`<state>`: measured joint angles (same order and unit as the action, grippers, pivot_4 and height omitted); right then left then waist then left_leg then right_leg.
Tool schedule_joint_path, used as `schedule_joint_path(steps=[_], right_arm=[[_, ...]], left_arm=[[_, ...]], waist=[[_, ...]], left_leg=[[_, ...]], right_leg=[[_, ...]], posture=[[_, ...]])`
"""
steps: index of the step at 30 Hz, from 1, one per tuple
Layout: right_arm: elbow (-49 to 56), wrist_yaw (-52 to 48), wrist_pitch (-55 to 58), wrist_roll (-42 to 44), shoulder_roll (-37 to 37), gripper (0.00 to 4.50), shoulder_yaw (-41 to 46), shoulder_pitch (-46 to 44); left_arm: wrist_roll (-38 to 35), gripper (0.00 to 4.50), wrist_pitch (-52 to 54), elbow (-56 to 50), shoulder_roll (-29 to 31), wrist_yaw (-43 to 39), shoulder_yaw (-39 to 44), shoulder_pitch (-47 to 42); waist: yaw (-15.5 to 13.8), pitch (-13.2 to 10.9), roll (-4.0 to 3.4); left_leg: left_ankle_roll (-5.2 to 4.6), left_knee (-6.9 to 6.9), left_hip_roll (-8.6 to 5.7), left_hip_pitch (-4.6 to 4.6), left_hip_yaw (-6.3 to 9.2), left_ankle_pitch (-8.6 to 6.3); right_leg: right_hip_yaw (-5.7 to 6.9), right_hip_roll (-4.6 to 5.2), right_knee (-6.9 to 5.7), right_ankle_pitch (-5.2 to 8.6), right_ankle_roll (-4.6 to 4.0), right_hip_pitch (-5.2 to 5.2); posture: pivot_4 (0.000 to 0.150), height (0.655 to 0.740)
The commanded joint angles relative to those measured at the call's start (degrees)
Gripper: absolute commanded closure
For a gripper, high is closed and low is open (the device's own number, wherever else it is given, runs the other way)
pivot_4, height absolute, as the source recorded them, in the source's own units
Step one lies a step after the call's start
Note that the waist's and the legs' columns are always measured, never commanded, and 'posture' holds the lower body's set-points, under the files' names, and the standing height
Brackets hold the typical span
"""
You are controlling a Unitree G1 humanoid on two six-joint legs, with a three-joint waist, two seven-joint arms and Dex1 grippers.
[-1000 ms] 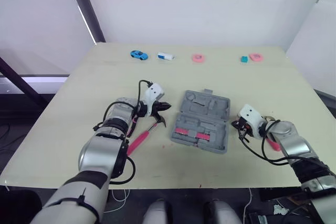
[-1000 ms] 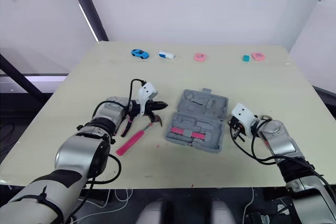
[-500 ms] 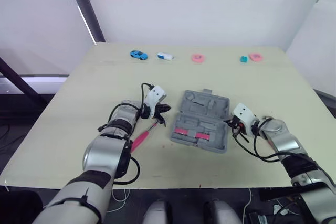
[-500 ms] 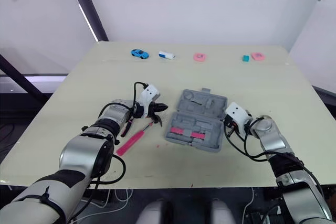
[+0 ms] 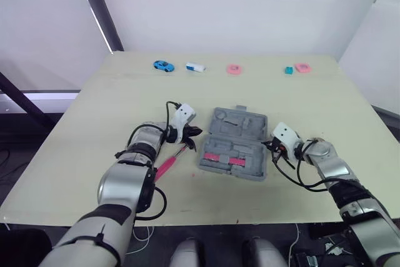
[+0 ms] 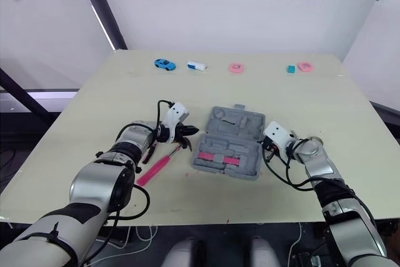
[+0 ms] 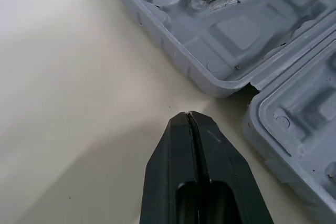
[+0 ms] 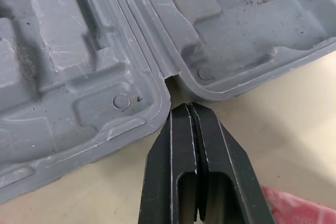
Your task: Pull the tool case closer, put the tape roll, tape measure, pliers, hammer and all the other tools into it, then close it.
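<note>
Moved: right gripper (image 5: 268,146) has come in from the side and now sits against the tool case (image 5: 240,124); the case is nudged slightly to the robot's left and lies squarer.
Hammer (image 5: 167,164): pink handle, flat on the surface (image 5: 94,110), just left of the case, head end nearest the case.
Red item (image 8: 294,208): beside the right gripper, too little showing to tell what it is.
Right gripper: jaws clenched, empty, tip at the hinge notch on the case's right edge.
Tool case: grey, open flat mid-surface, moulded recesses bare, two pink strips in the near half.
Left gripper (image 5: 197,132): jaws clenched, empty, tip just off the case's left edge by the hinge, above the hammer head.
Far edge: blue toy car (image 5: 162,65), white-and-blue block (image 5: 195,67), pink ring (image 5: 234,69), teal cube (image 5: 289,70), pink piece (image 5: 302,67), in a row, well apart from the case.
</note>
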<state>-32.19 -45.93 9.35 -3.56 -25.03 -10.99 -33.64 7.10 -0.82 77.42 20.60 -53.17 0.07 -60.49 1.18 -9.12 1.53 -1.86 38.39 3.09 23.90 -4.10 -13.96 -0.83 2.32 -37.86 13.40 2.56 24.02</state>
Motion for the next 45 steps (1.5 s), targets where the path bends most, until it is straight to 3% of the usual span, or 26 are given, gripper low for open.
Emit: schedule_joint_path(steps=[1, 11, 18, 33, 45], right_arm=[[0.3, -0.9, -1.9, 0.2, 0.4, 4.50, -0.2, -1.0], [0.9, -3.1, -4.1, 0.4, 0.7, 4.50, -0.2, -0.7], [1.3, -3.4, -4.4, 0.3, 0.5, 4.50, 0.1, -0.3], [1.5, -5.1, -4.9, 1.2, -0.6, 4.50, 0.8, 0.3], [11.0, -10.9, -2.0, 4.7, -3.9, 4.50, 1.5, 6.1]], left_arm=[[-1.2, 4.43, 1.5, -0.1, 0.6, -3.1, 1.4, 0.0], [-1.2, 4.43, 2.6, -0.1, 0.6, -0.7, 2.4, 0.7], [-0.8, 4.43, 3.0, 0.0, -0.2, -1.1, 2.8, 0.8], [0.8, 4.43, 1.8, -0.4, 0.6, -11.6, 0.5, 1.5], [1.5, 4.43, 1.3, -1.2, 2.0, -21.5, -2.2, 3.0]], waist=[[0.0, 0.0, 0.00], [0.0, 0.0, 0.00], [-0.1, 0.0, 0.00], [-0.1, 0.0, 0.00], [0.0, 0.0, 0.00]], left_leg=[[0.00, 0.00, 0.00, 0.00, 0.00, 0.00], [0.00, 0.00, 0.00, 0.00, 0.00, 0.00], [0.01, 0.02, -0.42, -0.06, 0.66, -0.01], [0.01, 0.01, -0.43, -0.03, 0.72, -0.01], [0.01, 0.03, -0.43, -0.05, 0.74, -0.01]], right_leg=[[0.00, 0.00, 0.00, 0.00, 0.00, 0.00], [-0.02, 0.00, 0.00, 0.00, 0.00, 0.00], [-0.85, -0.30, -0.06, -0.08, 0.11, 0.19], [-0.82, -0.31, -0.06, -0.08, 0.10, 0.19], [-0.82, -0.31, -0.10, -0.08, 0.10, 0.18]], posture=[[0.150, 0.7395], [0.150, 0.7395], [0.150, 0.7395], [0.150, 0.7395], [0.150, 0.7395]])
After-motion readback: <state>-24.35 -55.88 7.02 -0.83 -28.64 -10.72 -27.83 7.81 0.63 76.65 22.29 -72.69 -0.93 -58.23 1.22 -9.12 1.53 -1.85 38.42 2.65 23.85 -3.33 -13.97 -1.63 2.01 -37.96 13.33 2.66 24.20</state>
